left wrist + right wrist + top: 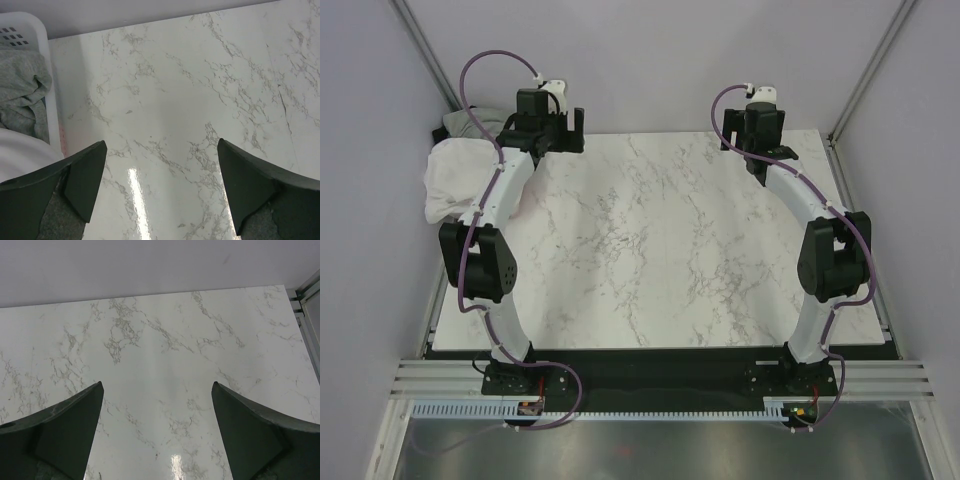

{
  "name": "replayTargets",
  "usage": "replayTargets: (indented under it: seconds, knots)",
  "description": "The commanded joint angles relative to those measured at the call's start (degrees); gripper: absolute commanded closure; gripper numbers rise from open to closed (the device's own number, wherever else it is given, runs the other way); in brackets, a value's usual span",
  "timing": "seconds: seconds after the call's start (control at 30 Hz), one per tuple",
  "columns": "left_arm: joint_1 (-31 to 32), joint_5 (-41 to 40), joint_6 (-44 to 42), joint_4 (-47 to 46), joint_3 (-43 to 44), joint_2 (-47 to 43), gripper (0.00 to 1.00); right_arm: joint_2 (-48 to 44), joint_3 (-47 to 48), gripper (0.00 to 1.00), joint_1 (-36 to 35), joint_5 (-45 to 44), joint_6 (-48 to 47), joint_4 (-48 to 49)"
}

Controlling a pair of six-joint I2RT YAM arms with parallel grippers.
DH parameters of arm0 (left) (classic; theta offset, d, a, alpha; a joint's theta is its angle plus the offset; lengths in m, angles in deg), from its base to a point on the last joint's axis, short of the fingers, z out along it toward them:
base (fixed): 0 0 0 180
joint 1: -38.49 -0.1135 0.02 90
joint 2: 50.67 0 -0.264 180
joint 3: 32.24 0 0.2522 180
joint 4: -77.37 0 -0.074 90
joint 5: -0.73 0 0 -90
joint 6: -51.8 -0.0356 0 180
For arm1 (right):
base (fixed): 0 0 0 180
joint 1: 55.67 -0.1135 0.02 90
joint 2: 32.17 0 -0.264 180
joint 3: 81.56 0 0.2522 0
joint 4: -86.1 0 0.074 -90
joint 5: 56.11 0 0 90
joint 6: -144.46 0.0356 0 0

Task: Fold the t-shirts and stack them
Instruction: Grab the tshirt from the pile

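**Both tools wide, shirts heaped at the far left corner**

Your left tool (161,150) hangs over the far left part of the counter (660,240), fingers spread wide. In its wrist view you see only veined marble between the two dark fingertips (87,175). Your right tool (157,390) is at the far right of the counter, opened just as wide, and its wrist view also shows bare marble in the gap. Both tools point toward the far edge, well apart from each other.

The shirts are all on your left. The white t-shirt (455,180) lies in a loose, unfolded heap at the far left corner, spilling over the counter's left edge. Your left arm crosses in front of part of it. In the left wrist view it shows as a pale bulge just beside the left fingertip, but you cannot tell whether they touch. Behind it the grey-green t-shirt (22,85) sits crumpled inside the white lattice basket (42,35), pressed against the basket wall nearest the counter. From above, only a small patch of it shows past the white one.
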Motion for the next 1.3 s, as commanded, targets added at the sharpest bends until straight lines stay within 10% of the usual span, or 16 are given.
replayTargets:
  seconds: [0.0, 0.13, 0.27, 1.0, 1.27]
  knots:
    - [-0.03, -1.82, 0.71, -1.62, 2.44, -0.97, 0.0, -0.73, 1.11, 0.02, -0.2, -1.05, -0.35, 1.73]
    - [-0.73, -12.79, -5.43, -2.85, 1.82, -1.41, 0.03, -0.38, 0.59, 0.02, -0.11, -0.09, -2.29, 2.17]
    - [-5.11, -14.14, -10.7, -3.56, -2.21, -3.08, 0.36, -0.03, 0.24, 0.02, -0.46, 1.76, -2.82, 2.17]
    - [-14.54, -14.31, -14.85, 0.4, -9.26, 0.16, 0.38, 1.91, 1.11, 0.02, -2.13, 4.49, -4.93, 2.0]
    - [-14.62, -10.79, -14.23, 3.65, -5.74, 5.35, 0.69, 2.08, 0.5, 0.02, -2.49, 4.75, -6.86, 1.91]
